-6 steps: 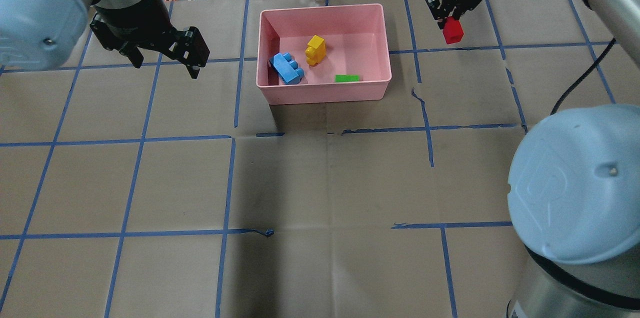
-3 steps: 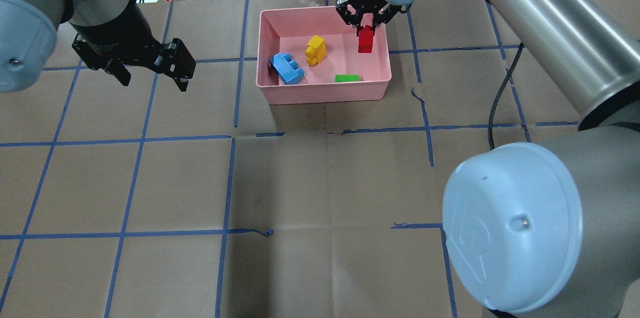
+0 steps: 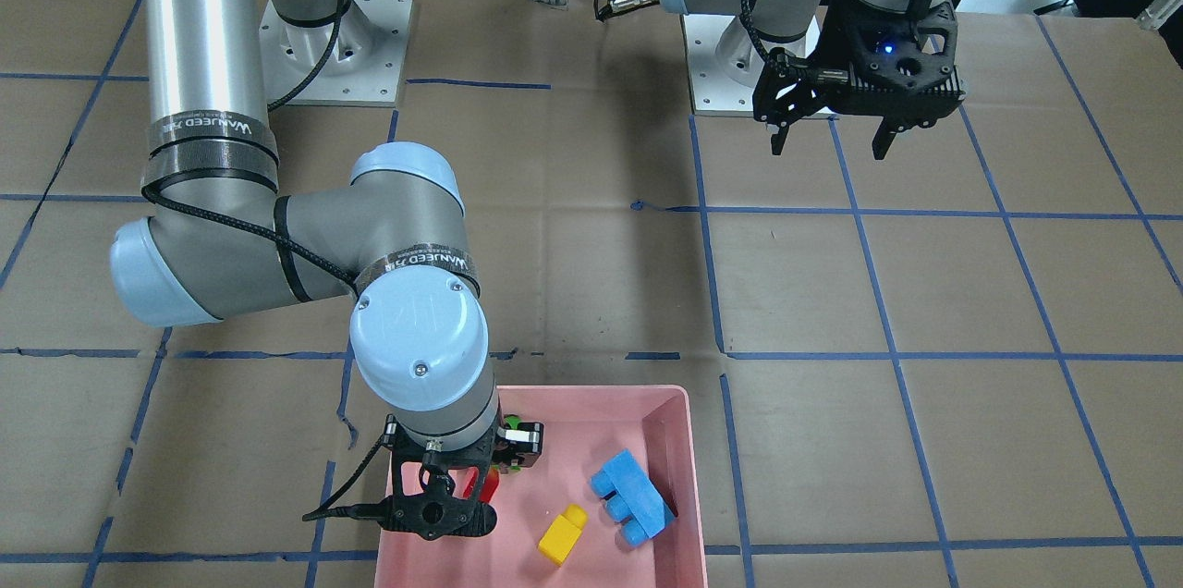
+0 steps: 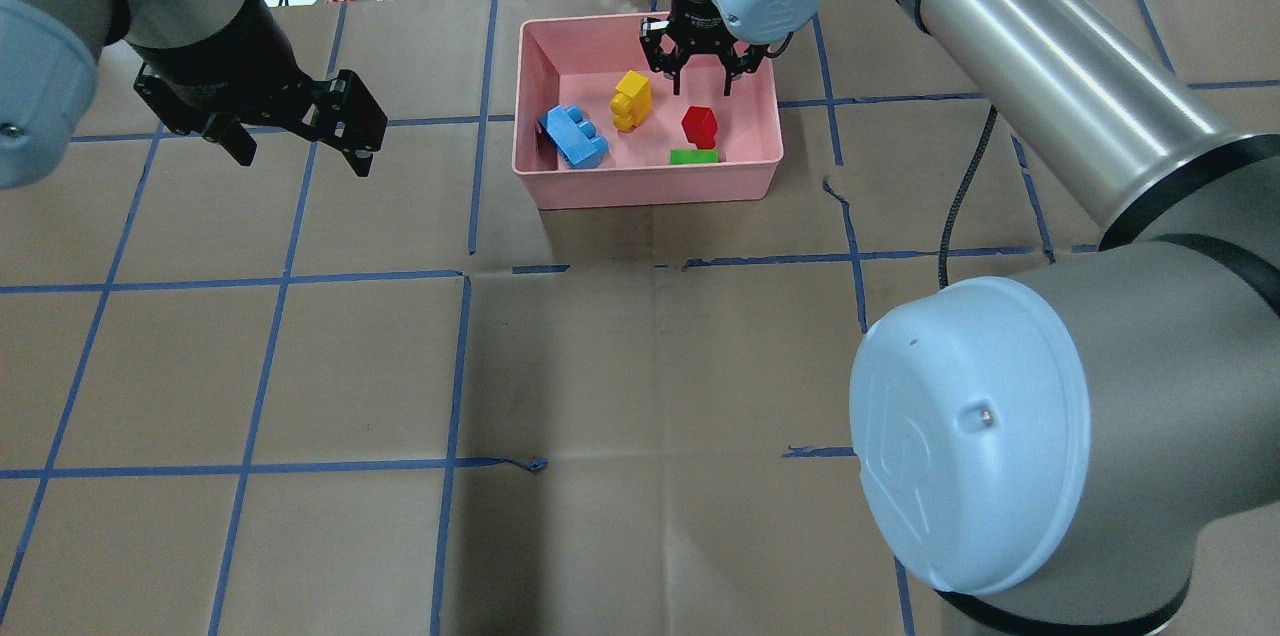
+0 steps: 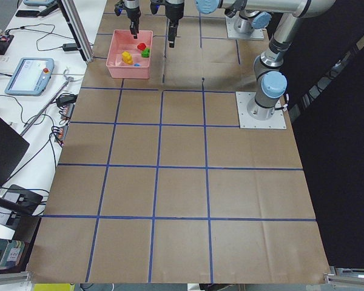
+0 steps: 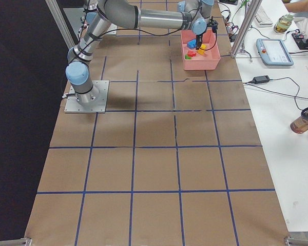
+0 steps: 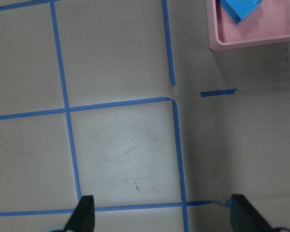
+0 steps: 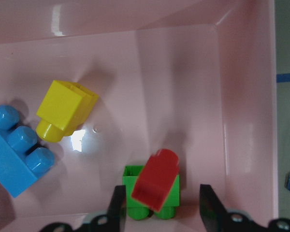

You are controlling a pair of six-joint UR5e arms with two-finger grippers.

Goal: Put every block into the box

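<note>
Red block (image 8: 157, 186) loose beneath right tool (image 4: 704, 88), jaws spread, overlapping green block (image 4: 694, 156) in box (image 4: 650, 186), left tool (image 4: 302, 161) also spread

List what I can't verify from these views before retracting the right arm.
Front view: right end effector covers most of the red block and green block; box cut off by bottom edge.
Right wrist: red overlaps green; resting or mid-fall unclear.
Side views: blocks too small.
Left wrist: blue block cut by top edge.
</note>
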